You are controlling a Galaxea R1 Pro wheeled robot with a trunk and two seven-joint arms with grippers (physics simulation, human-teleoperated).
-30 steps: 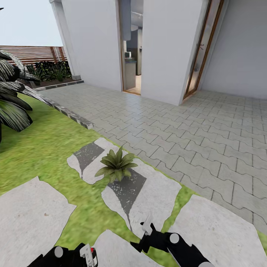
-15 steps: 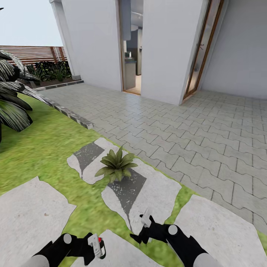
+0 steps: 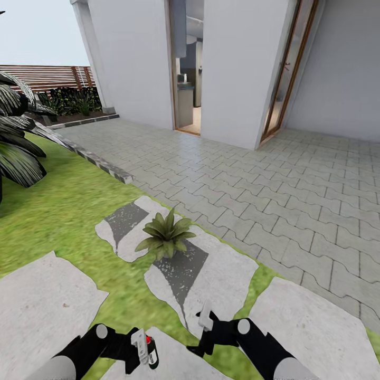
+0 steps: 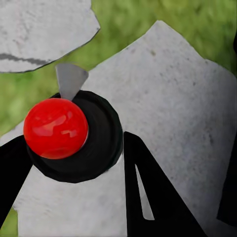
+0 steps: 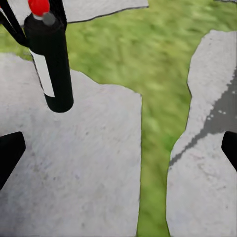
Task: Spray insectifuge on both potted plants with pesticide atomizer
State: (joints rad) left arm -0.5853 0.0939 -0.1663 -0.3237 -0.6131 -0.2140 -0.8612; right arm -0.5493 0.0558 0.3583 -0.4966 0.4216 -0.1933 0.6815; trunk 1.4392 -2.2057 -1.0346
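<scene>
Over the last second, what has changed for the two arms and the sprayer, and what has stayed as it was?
The left pincer, shut on the pesticide atomizer, rose from the head view's bottom edge and shifted toward the middle, bringing more of the bottle into sight. The right pincer drifted slightly toward the left one and remains empty. The potted plant, the stepping stones and the camera view stayed as they were.

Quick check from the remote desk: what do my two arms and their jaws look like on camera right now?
Both arms are glossy black, each with a round pale grey disc at a joint and a grey section nearer the body. The left gripper and right gripper have slim white-tipped parts on black bodies. In the left wrist view the fingers are black wedges with a narrow slot. No cables or markings show.
</scene>
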